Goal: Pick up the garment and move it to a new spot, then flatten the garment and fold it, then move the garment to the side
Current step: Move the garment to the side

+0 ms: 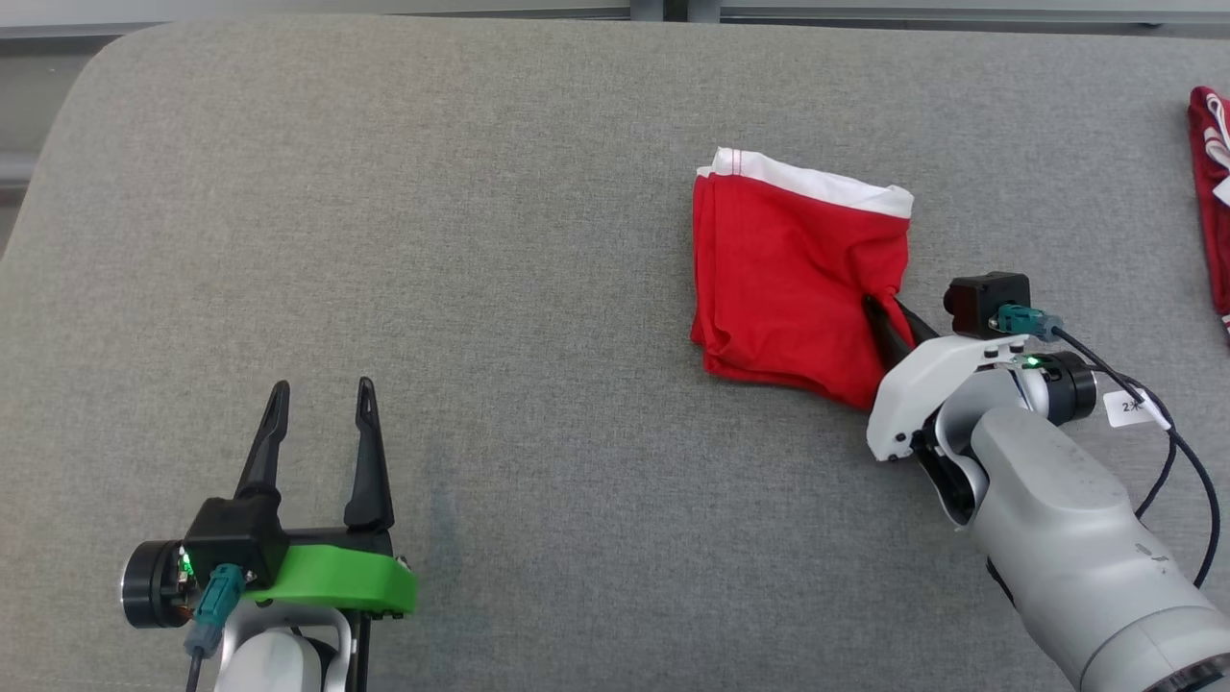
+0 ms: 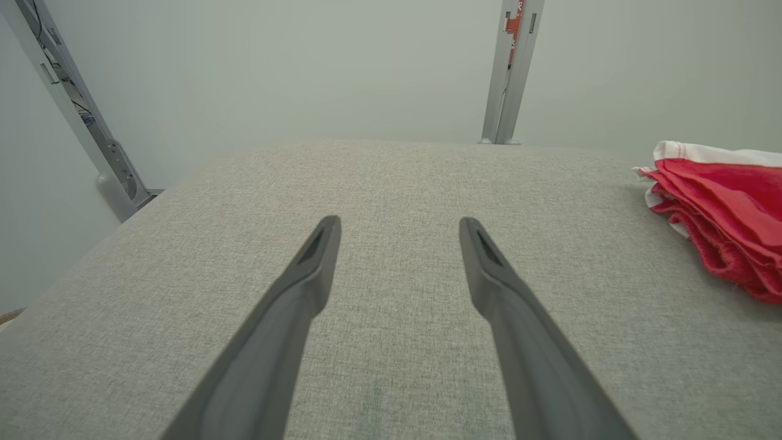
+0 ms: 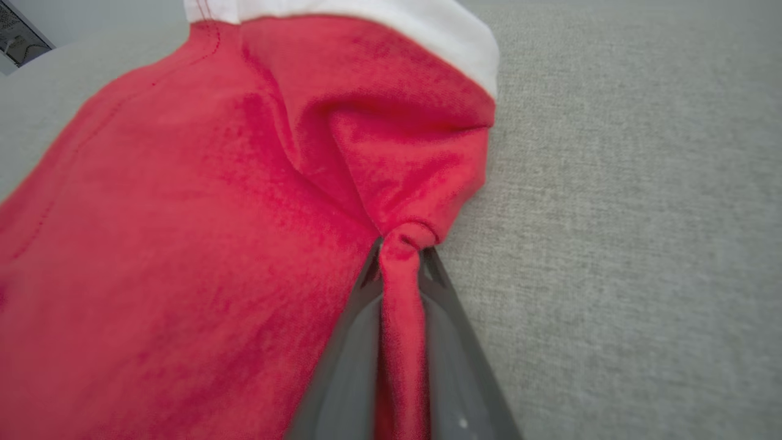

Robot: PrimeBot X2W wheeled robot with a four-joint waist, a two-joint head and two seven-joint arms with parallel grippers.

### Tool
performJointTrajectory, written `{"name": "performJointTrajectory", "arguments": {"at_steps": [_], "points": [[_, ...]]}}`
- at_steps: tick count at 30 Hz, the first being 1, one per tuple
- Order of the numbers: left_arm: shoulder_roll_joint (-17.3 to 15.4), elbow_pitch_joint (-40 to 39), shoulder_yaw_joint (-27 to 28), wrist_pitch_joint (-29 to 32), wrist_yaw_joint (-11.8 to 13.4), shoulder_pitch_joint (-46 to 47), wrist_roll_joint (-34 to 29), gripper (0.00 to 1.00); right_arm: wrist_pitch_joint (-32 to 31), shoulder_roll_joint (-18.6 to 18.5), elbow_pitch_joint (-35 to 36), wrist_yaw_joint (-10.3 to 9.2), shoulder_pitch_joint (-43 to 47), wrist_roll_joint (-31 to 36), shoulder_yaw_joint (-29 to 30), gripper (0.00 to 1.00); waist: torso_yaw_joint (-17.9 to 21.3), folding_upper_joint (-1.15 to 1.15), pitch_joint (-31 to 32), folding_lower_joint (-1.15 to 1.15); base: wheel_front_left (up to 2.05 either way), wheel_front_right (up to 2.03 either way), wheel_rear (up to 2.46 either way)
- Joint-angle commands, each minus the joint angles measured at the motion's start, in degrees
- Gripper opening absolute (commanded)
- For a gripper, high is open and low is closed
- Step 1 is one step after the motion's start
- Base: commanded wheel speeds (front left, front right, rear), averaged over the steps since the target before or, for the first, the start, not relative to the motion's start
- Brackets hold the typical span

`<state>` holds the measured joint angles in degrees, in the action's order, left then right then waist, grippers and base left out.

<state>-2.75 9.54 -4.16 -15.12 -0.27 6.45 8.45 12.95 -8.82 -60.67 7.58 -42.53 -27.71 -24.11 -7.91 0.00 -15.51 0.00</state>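
Observation:
The garment (image 1: 788,279) is red with a white band along its far edge, folded into a rough square on the grey cushion, right of centre. My right gripper (image 1: 889,312) is shut on the garment's right edge, and the cloth bunches into a pinched ridge (image 3: 400,287) between the two fingers. The red fabric (image 3: 183,244) spreads up and left of that pinch. My left gripper (image 1: 322,399) stands open at the lower left, far from the garment, with nothing between its fingers. From the left wrist the garment (image 2: 727,208) lies at the right edge, beyond the open left gripper (image 2: 400,235).
A second red and white cloth (image 1: 1213,192) lies at the right edge of the grey cushion (image 1: 432,240). Behind the cushion's far edge stand a pale wall and a metal post (image 2: 513,67). A cable (image 1: 1168,432) loops beside my right wrist.

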Motion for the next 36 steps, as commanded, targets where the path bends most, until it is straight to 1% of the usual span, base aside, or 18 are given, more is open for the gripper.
{"name": "performJointTrajectory", "arguments": {"at_steps": [1,5,9,11,20,24,28,31,36], "points": [[-0.31,0.11,-0.16,0.01,-0.06,0.66,0.56,1.0,-0.21,-1.19,-0.73,-0.18,-0.07,-0.34,-0.89,0.0,0.36,0.0,0.12,0.0,0.0,0.0,0.0],[-0.31,0.01,-0.41,0.01,-0.18,0.7,0.38,1.0,-0.75,-3.47,-0.05,-0.18,-2.14,-0.72,-4.26,0.0,1.47,0.0,0.05,0.0,0.0,0.0,0.0],[-0.31,-0.45,-0.37,0.01,-0.61,1.67,-0.37,1.0,-2.59,-7.0,1.87,-0.17,-5.02,-1.4,-8.33,0.0,3.27,0.0,-1.23,0.0,0.0,0.0,0.0],[-0.31,-0.58,-0.27,0.0,-0.95,2.19,-0.76,1.0,-3.61,-9.17,3.4,-0.16,-6.6,-1.68,-10.84,0.0,4.56,0.0,-2.33,0.0,0.0,0.0,0.0],[-0.4,-2.48,-0.45,0.0,-2.32,6.5,-3.63,1.0,-7.51,-21.63,11.56,-0.16,-15.7,-3.6,-21.16,0.0,11.83,0.0,-10.17,0.0,0.0,0.0,0.0],[-1.1,-3.81,-0.24,0.01,-2.86,8.29,-4.8,1.0,-7.27,-26.03,14.83,-0.16,-20.15,-5.25,-23.51,0.0,15.44,0.0,-13.91,0.0,0.0,0.0,0.0],[-2.09,-5.2,-0.18,0.0,-3.3,9.67,-5.87,1.0,-7.44,-30.47,16.67,-0.16,-23.59,-6.76,-25.16,0.0,18.34,0.0,-16.79,0.0,0.0,0.0,0.0],[-3.05,-6.12,0.06,0.0,-3.39,10.02,-6.45,1.0,-7.63,-33.0,17.28,-0.16,-25.36,-7.66,-25.78,0.0,19.85,0.0,-18.47,0.0,0.0,0.0,0.0],[-4.31,-8.37,-0.05,0.01,-3.57,10.32,-7.36,1.0,-7.77,-37.48,17.1,-0.16,-28.5,-9.06,-26.79,0.0,21.31,0.0,-21.42,0.0,0.0,0.0,0.0]]}}
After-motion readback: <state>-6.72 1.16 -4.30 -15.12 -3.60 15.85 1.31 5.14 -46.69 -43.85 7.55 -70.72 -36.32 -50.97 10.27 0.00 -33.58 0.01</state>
